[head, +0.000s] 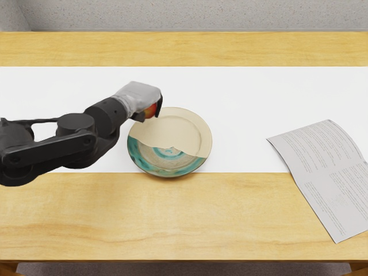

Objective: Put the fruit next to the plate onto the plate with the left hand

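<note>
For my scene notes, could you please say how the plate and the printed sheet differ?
The plate is round, glazed beige and teal; the printed sheet is rectangular, pale grey, creased down the middle. The plate sits on the white runner; the printed sheet lies skewed, partly on bare wood. The left hand, closed on the fruit, hovers by the plate's rim, far from the printed sheet. Both lie on the table.

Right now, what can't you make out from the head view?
Head view only:
fruit: left hand covers most of it; only a red-orange sliver shows, kind unclear.
Whether the fruit rests on the table or is lifted: hidden under the hand.
paper: print too small; right corner cut by the picture's edge.
Right arm: out of view.
</note>
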Available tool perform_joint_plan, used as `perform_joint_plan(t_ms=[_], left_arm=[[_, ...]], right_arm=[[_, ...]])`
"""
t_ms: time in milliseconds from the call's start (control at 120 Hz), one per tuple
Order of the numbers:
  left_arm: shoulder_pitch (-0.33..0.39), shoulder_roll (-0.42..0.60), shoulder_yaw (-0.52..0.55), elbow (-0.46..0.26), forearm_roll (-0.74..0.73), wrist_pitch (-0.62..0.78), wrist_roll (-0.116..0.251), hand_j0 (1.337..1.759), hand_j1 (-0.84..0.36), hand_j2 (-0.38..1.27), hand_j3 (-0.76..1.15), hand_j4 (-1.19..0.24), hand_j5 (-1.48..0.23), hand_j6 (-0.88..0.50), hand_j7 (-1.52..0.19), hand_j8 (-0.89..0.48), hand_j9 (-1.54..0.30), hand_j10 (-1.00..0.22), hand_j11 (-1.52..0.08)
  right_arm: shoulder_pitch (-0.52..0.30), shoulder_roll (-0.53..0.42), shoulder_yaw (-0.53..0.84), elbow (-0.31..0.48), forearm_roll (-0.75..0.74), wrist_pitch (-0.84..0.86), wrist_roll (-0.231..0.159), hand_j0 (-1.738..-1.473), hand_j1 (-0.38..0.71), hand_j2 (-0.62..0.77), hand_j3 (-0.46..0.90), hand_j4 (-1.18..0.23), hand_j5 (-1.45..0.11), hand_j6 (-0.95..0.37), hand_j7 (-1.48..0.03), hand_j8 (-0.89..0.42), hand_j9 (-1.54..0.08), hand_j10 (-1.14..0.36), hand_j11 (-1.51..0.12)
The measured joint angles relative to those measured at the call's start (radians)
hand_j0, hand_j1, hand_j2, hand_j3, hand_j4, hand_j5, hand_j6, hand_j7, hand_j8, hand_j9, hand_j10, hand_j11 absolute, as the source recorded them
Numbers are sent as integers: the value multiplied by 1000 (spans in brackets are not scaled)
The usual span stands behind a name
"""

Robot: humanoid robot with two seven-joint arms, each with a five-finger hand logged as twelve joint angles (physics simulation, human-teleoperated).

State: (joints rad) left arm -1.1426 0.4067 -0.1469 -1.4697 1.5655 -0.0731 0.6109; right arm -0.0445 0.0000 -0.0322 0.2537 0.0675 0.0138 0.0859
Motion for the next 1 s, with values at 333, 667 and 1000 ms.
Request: perform_joint_plan(t_ms=[333,667,1000], left_arm=[[56,-54,36,-24,-20,-12,0,1640,-369,190,0,-737,-1029,-298,-1012,-273,-1021,-476,-1046],[-31,31,-4,-66,-216,-35,0,1654,-57,83,0,-374,-498,-282,-494,-274,-498,-325,-504],[51,513,-393,-23,-1139,-490,0,1657,26,59,0,-278,-362,-261,-362,-259,-362,-268,-363]], right_arm=[[0,0,0,0,0,0,0,-1658,-305,-7,0,-36,-47,-36,-47,-36,-47,-36,-47],[0,0,0,0,0,0,0,-1658,-305,-7,0,-36,-47,-36,-47,-36,-47,-36,-47],[0,0,0,0,0,0,0,-1658,-305,-7,0,-36,-47,-36,-47,-36,-47,-36,-47]])
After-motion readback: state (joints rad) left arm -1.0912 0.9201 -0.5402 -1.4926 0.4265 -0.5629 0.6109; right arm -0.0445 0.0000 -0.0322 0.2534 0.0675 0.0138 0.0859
